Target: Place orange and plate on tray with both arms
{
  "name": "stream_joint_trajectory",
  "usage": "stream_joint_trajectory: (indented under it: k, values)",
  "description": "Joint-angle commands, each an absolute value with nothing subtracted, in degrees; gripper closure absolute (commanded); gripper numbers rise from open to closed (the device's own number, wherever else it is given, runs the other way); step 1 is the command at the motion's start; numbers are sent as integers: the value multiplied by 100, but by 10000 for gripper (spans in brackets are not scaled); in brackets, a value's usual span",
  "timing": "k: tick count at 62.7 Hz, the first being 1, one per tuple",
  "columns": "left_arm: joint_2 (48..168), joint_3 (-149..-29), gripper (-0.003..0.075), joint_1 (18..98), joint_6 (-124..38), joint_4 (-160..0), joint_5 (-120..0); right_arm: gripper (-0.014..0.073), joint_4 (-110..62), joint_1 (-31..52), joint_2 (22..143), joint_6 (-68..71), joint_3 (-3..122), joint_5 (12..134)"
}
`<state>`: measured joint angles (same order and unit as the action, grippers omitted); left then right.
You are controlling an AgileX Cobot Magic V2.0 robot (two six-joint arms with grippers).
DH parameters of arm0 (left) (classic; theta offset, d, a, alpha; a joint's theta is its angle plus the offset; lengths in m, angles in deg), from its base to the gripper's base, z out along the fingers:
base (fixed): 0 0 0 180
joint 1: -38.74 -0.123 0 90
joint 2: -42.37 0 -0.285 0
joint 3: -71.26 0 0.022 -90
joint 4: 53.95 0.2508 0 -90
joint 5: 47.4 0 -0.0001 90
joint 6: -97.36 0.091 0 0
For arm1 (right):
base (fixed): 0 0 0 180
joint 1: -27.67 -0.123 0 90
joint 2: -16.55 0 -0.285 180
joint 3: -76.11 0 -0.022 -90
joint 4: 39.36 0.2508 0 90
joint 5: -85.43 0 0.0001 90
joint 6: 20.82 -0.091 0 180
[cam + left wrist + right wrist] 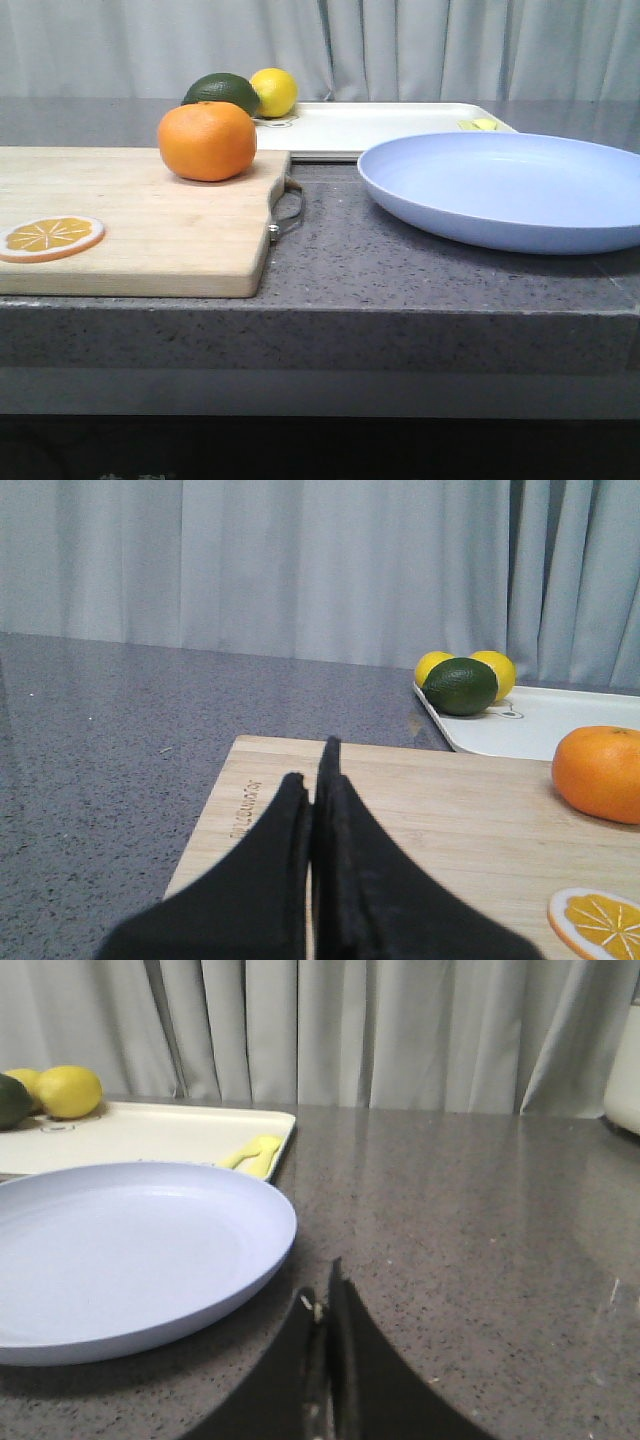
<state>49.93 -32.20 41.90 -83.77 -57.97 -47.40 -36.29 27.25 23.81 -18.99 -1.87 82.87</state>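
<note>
Front view. Wooden cutting board with metal handle, lying on the dark speckled counter; taken here as landmark. Orange: whole, resting on the board's far corner beside the handle. Orange slice disc: flat on the board's near left part, well apart from the whole fruit. Plate: pale lavender-blue, on the counter to the right of the board, not touching it. Tray: cream-white, on the counter beyond the board and the plate. Dark green fruit, which looks like an avocado, and lemon: at the tray's end nearest the board. Small yellow item on the tray's opposite end; kind not discernible. No gripper visible in this view.

Left wrist view. Left gripper: black fingers pressed together, nothing between them, above the board's edge farthest from the orange. Slice disc on the board. Two lemons behind the green fruit at the tray corner.

Right wrist view. Right gripper: fingers closed against each other, empty, over bare counter beside the plate. Tray just beyond the plate, bearing the small yellow item and a lemon.
</note>
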Motion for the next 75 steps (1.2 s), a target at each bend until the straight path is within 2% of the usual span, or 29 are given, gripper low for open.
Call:
stream_joint_trajectory:
  k: [1, 14, 37, 49, 75]
  values:
    - [4878, -3663, 738, 4229, -8443, -5848, -4555, 662, -3685, 2735, 2255, -1893, 308, 8409]
    - [5200, -5031, 738, 4229, -8443, -5848, -5687, 662, -3697, 2735, 2730, -1888, 1538, 7671]
    - [6915, -7250, 738, 4229, -8443, -5848, -7582, 662, -3736, 2735, 4842, -1888, 3965, 6200]
    - [7527, -7438, 738, 4229, -8443, -5956, -7699, 662, -3731, 2735, 5705, -1888, 4344, 5590]
    - [7955, -7340, 737, 4229, -8443, -5943, -7699, 659, -3737, 2735, 6521, -1883, 4299, 5138]
